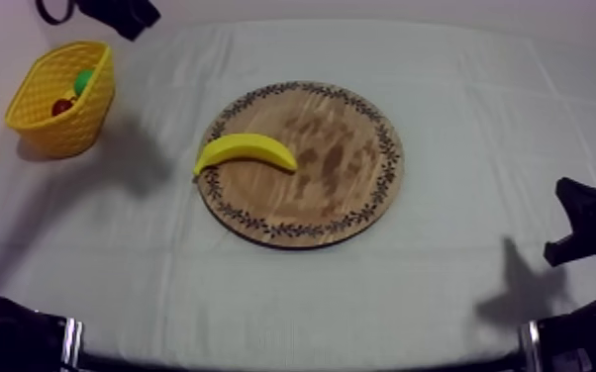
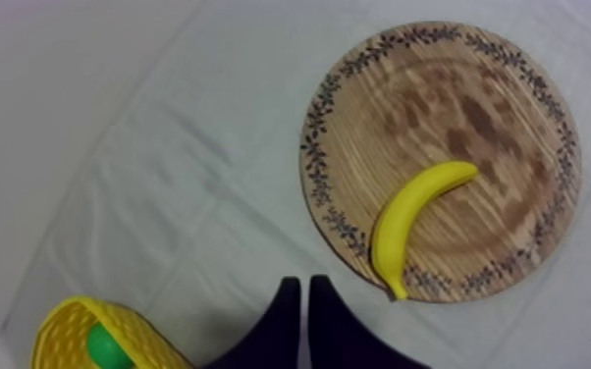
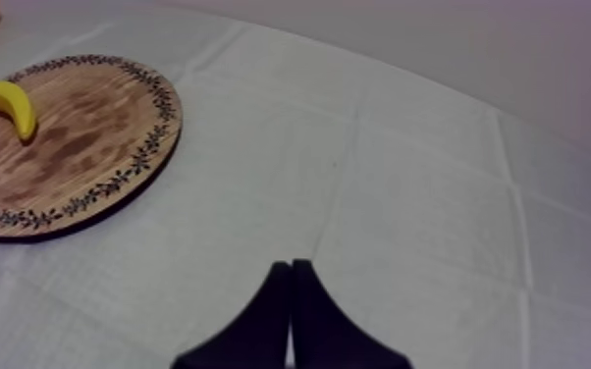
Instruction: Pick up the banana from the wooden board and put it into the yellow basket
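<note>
Banana (image 1: 246, 148) on board (image 1: 347, 173) rim, basket (image 1: 67, 131) well apart, left tool (image 2: 303, 287), right tool (image 3: 291, 268) pressed together

The left arm (image 1: 116, 14) and right arm (image 1: 591, 230) are matte black and blocky. The left hand (image 2: 304, 319) has two smooth black fingers (image 2: 282, 326) tapering to rounded tips; the right hand (image 3: 291, 314) looks alike. A silver ring (image 1: 70, 340) bands each near base.

Yellow banana (image 1: 246, 150), yellow lattice basket (image 1: 76, 125), brown board (image 1: 347, 163) with dark leafy rim, grey-white cloth (image 1: 480, 119)
</note>
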Motion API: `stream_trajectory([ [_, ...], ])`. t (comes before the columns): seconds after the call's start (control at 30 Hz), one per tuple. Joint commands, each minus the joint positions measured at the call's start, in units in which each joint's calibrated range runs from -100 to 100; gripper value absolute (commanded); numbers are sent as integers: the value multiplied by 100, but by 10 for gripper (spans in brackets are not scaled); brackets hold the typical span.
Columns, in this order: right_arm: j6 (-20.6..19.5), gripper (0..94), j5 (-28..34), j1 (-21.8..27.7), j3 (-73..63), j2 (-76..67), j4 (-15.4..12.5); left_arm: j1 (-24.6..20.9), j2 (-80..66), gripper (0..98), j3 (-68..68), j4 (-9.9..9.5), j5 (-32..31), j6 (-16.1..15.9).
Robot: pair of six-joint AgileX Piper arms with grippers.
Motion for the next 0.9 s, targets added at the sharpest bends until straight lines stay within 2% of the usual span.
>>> stream_trajectory([
  [0.0, 0, 2, 2, 0, -3, 3, 0, 56, 286, 22, -42, -26, 36, -101],
  [0.23, 0, 2, 2, 0, -3, 3, 0, 280, 1089, 23, -172, -99, 122, -320],
  [0.37, 0, 2, 2, 0, -3, 3, 0, 403, 1555, 32, -287, -59, 167, -402],
  [0.47, 0, 2, 2, 0, -3, 3, 0, 490, 1826, 77, -364, -24, 190, -452],
  [0.57, 0, 2, 2, 0, -3, 3, 0, 545, 2009, 207, -416, -18, 201, -461],
  [0.67, 0, 2, 2, 0, -3, 3, 0, 559, 2101, 433, -438, -32, 207, -414],
  [0.77, 0, 2, 2, 0, -3, 3, 0, 564, 2167, 614, -504, -85, 306, -349],
  [0.87, 0, 2, 2, 0, -3, 3, 0, 596, 2237, 735, -582, -178, 428, -276],
])
